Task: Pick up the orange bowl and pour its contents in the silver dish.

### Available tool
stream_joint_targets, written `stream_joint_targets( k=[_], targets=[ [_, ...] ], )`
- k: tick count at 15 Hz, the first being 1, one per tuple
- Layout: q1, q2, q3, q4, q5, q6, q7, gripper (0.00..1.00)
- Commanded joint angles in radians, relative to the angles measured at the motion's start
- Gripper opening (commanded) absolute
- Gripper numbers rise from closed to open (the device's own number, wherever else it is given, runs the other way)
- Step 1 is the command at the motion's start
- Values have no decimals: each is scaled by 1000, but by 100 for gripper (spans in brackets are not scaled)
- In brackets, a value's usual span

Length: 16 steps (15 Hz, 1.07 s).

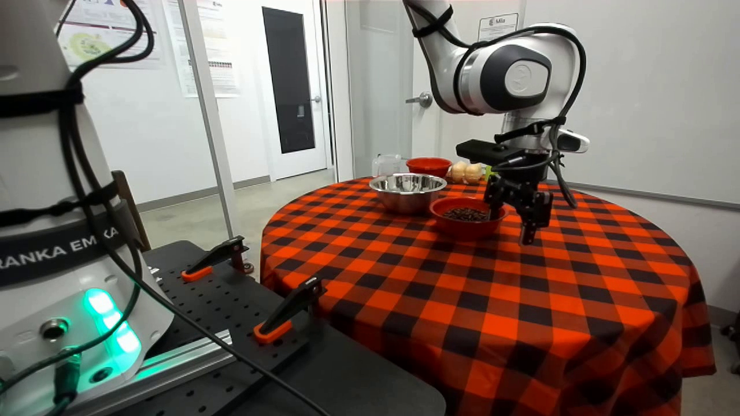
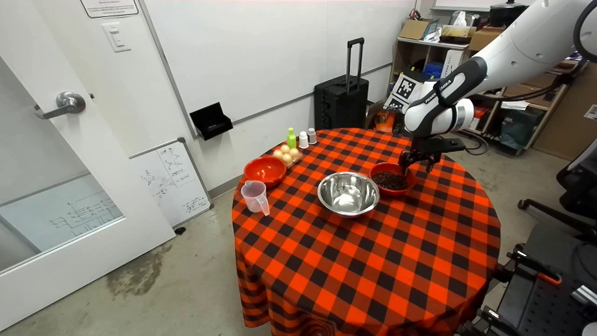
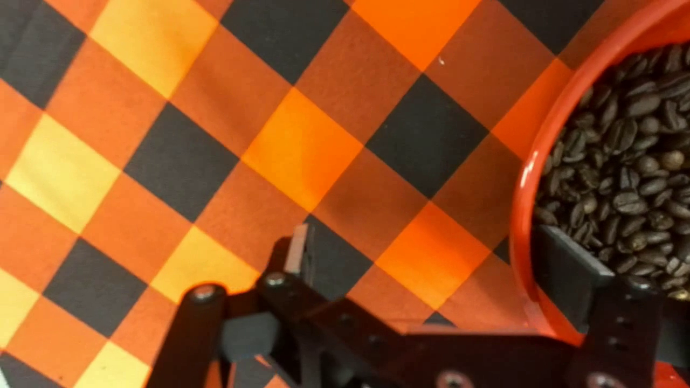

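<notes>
Your gripper is spread wide and holds nothing. Its flat, dark fingers straddle the near rim of the orange bowl, one inside the lip by the beans, the other outside, above the tablecloth. Whether the inner finger touches the wall, you cannot tell from these views.

The orange bowl sits upright, round and shallow, its smooth, plastic-looking side ending in a rounded lip that catches a small highlight in your wrist view. The beans inside are dark coffee beans, creased ovals with a dull sheen, a few paler and rounder.

Just beside it you have the silver dish, a polished metal round with a flared rim and mirror-like sides. Both stand on the red-and-black checked tablecloth, which drops in soft folds around its curved edge.

Well apart from your gripper are a second red-orange bowl, a translucent plastic measuring cup, pale rounded eggs, a slim green bottle and two small shakers, one white, one grey.
</notes>
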Motion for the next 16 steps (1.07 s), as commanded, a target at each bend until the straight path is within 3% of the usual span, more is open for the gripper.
stream_joint_targets(
  k=[1,11,12,14,16],
  targets=[
    [34,12,-35,4,-59,-13,45,100],
    [51,35,-13,10,-72,-14,52,100],
    [47,34,-7,9,-66,-16,47,75],
    [46,33,-4,8,-63,-16,51,68],
    [39,30,6,8,-47,-13,50,50]
  ],
)
